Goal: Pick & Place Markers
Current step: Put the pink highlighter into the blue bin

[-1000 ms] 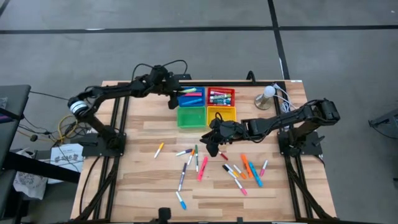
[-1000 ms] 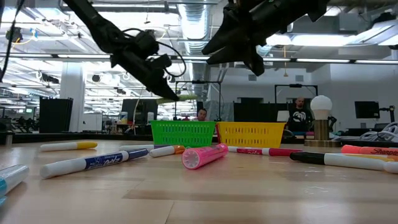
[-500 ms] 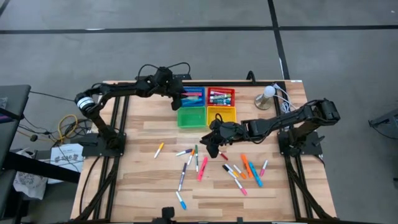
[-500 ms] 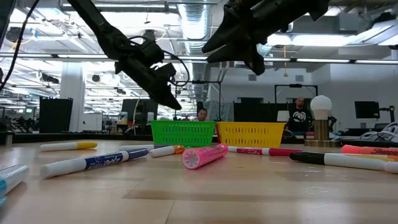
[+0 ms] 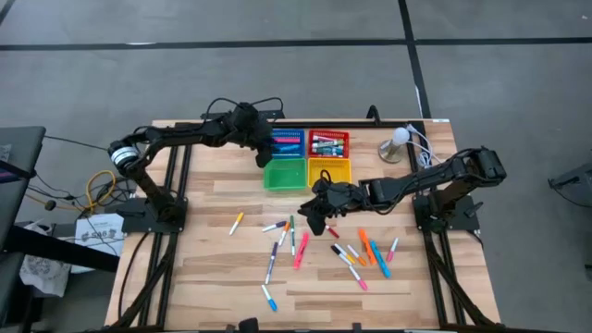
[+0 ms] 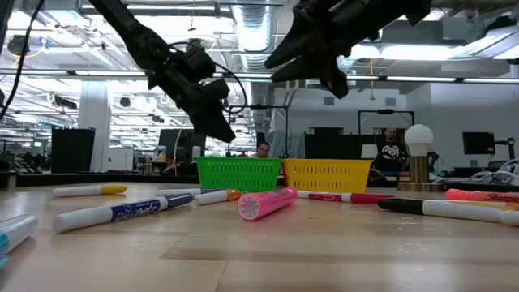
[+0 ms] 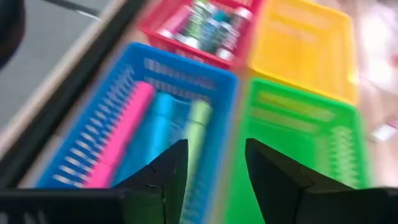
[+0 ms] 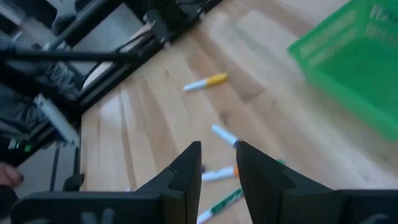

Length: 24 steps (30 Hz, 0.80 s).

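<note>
High view has my left gripper point(image 5: 265, 153) over the blue tray point(image 5: 286, 143), right by its near edge. Left wrist view shows its jaws spread with nothing between them, a pink, a light blue and a green marker lying in the blue tray point(image 7: 143, 124) below. I judge a drop is just done; next this arm needs to go back to the desk point(image 5: 203, 268) for another marker.

My right gripper point(image 5: 314, 215) hangs above the loose markers point(image 5: 294, 242) near the middle of the desk, short of the green tray point(image 5: 284, 173). Right wrist view shows its jaws point(image 8: 214, 163) narrowly apart, nothing visible between them. My guess is it's lining up a pick; it must lower and centre on one marker.

Trays: blue holds three markers, red tray point(image 5: 328, 144) holds several white-bodied ones, green tray looks bare, yellow tray point(image 5: 330, 170) looks bare too. Plenty of markers are left on the desk, a second bunch point(image 5: 365, 252) lying toward the right arm's side.
</note>
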Available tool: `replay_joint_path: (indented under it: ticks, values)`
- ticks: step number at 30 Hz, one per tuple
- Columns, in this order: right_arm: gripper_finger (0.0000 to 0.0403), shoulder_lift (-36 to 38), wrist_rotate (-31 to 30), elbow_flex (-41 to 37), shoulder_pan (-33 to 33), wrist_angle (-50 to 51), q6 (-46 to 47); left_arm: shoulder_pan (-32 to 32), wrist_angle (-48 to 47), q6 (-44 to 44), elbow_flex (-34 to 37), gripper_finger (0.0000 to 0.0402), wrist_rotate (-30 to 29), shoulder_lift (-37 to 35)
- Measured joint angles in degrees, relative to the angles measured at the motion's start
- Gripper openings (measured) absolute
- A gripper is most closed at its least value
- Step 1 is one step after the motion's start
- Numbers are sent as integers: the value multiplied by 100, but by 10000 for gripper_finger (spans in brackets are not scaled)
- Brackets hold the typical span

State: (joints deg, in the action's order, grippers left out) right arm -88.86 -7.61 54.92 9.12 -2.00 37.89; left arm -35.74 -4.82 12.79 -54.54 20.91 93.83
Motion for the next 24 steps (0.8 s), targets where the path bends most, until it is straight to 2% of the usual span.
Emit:
replay_joint_path:
  ticks: [2, 8, 12, 16, 19, 24]
  values:
    - [91, 0, 16, 0, 103, 61, -22, 157, -322, 14, 2, 151, 96, -194]
    - [91, 0, 13, 0, 458, 587, -9, 795, -379, -172, 475, 133, 340, -1104]
    - [91, 0, 19, 0, 721, 1275, 8, 1359, -347, -663, 830, 127, 327, -1700]
    - [91, 71, 237, -2, 933, 1910, 0, 2024, 47, -1609, 1248, 127, 263, -2136]
    - [91, 321, 441, -1, 1046, 2318, -81, 2684, 680, -2575, 1624, 126, -106, -2318]
    - [91, 476, 276, 0, 1414, 2911, 2, 3949, 1586, -3642, 2048, 121, -1304, -2275]
